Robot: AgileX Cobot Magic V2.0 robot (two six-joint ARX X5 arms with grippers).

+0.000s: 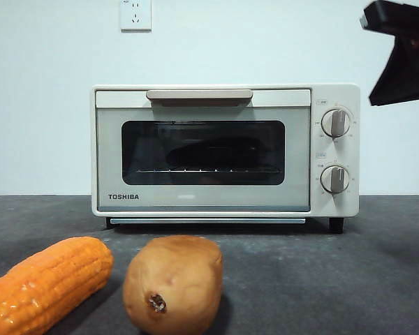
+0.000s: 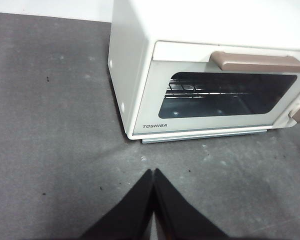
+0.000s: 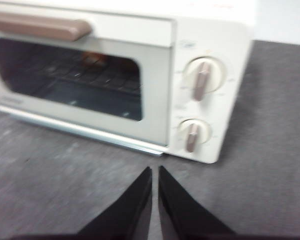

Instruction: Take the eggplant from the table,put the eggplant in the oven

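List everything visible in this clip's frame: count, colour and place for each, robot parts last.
oven: one, cream-white, at the back of the table, door closed, beige handle on top of the door, two round knobs at its right.
eggplant: one dark long shape dimly seen through the door window, on the wire rack inside the oven.
corn cob: one, orange, lying on the table at front left.
pear: one, yellow-brown, on the table beside the corn cob, in front of the oven.
table: one, dark grey.
wall socket: one, white, on the wall above the oven.
left gripper: black, shut, empty, over the table before the oven.
right gripper: black, shut, empty, near the knobs.
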